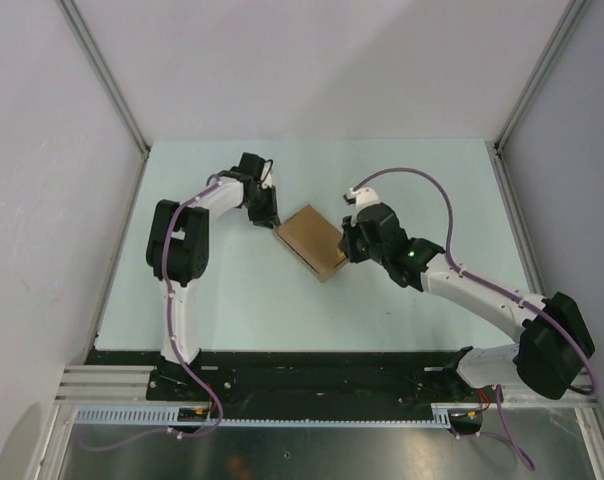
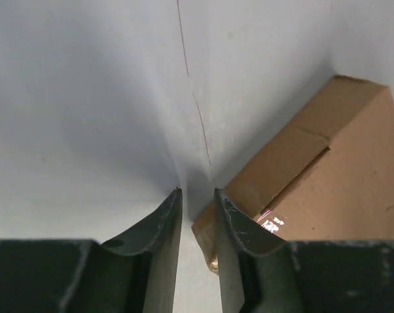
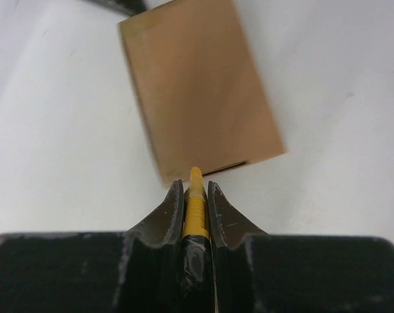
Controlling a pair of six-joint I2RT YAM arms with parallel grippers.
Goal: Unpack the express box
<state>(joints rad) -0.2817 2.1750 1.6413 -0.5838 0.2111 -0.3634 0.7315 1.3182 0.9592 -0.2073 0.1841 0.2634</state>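
The express box (image 1: 310,240) is a flat brown cardboard box lying on the table between both arms, its lid down. My left gripper (image 1: 270,222) is low at the box's left corner. In the left wrist view, that gripper (image 2: 197,191) has a narrow gap between its jaws. A corner of the box (image 2: 334,169) shows in the gap beside the right finger (image 2: 239,228), and the rest of the gap is bare table. My right gripper (image 3: 196,184) is shut on a yellow-black utility knife (image 3: 196,208). The knife's yellow tip is in the air above the near edge of the box (image 3: 197,91), by a dark slit under the lid.
The pale table (image 1: 232,290) is walled by white panels on the left, back and right, with metal posts at the back corners. A black rail carrying both arm bases runs along the near edge. The left arm's dark finger (image 3: 119,5) shows beyond the box's far corner.
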